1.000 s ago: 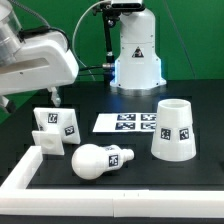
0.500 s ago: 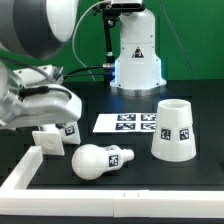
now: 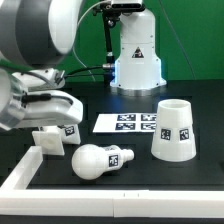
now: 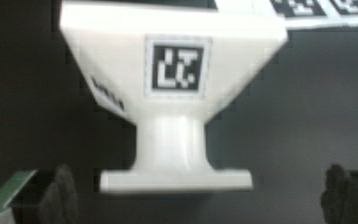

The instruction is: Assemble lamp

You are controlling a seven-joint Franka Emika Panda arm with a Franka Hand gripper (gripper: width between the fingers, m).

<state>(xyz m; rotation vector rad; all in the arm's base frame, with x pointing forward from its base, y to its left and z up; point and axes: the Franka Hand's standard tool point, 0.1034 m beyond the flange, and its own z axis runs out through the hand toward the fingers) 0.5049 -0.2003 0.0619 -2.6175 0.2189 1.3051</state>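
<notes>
I count three loose lamp parts on my feed: one bulb, one shade and one base. Each shows me at least one square tag on the side I can see, and the shade shows two. There is one marker board; it shows four tags. I see one white rail, one arm, and one gripper with two fingers, both in the wrist view. One white pedestal, one black table.
</notes>
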